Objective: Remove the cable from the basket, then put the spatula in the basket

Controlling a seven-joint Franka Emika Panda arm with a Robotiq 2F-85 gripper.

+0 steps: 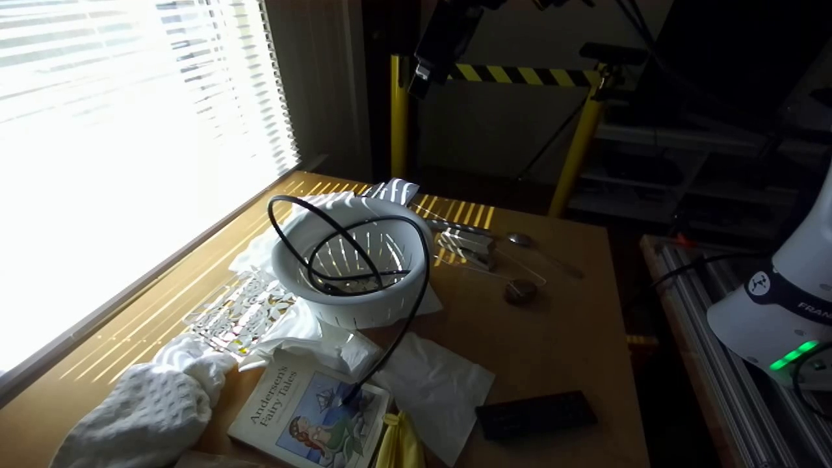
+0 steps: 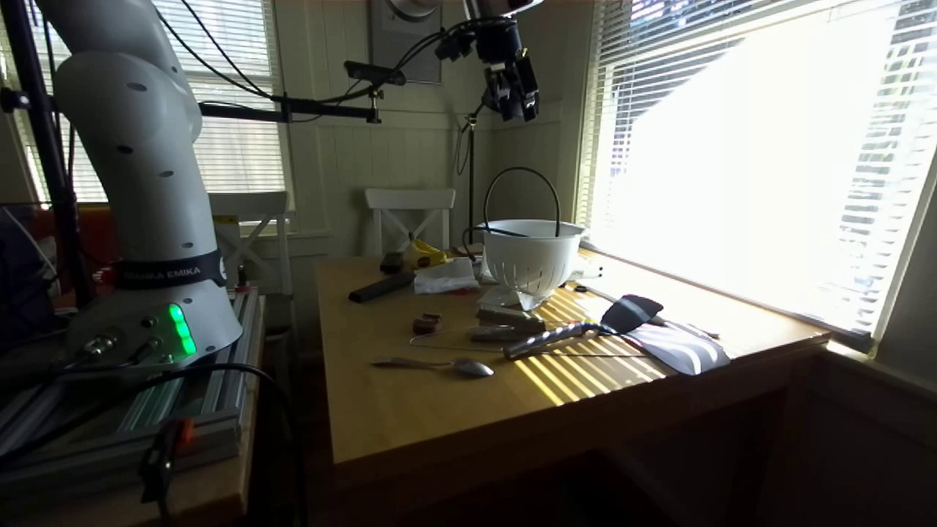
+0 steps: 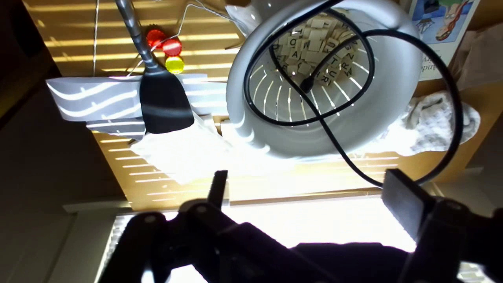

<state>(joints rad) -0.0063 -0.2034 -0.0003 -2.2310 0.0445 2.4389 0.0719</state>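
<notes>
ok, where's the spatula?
In the wrist view, the spatula lies left of the basket, outside it, its neck beside two red discs and a yellow disc.

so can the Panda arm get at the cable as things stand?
Likely yes. The gripper hangs higher than the basket, open and empty, and a loop of the cable stands up out of the basket with nothing seen covering it.

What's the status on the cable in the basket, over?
Gripper open, empty. Cable looped in basket, one end outside. Spatula also outside. Possible snag: letter tiles at bottom.
</notes>
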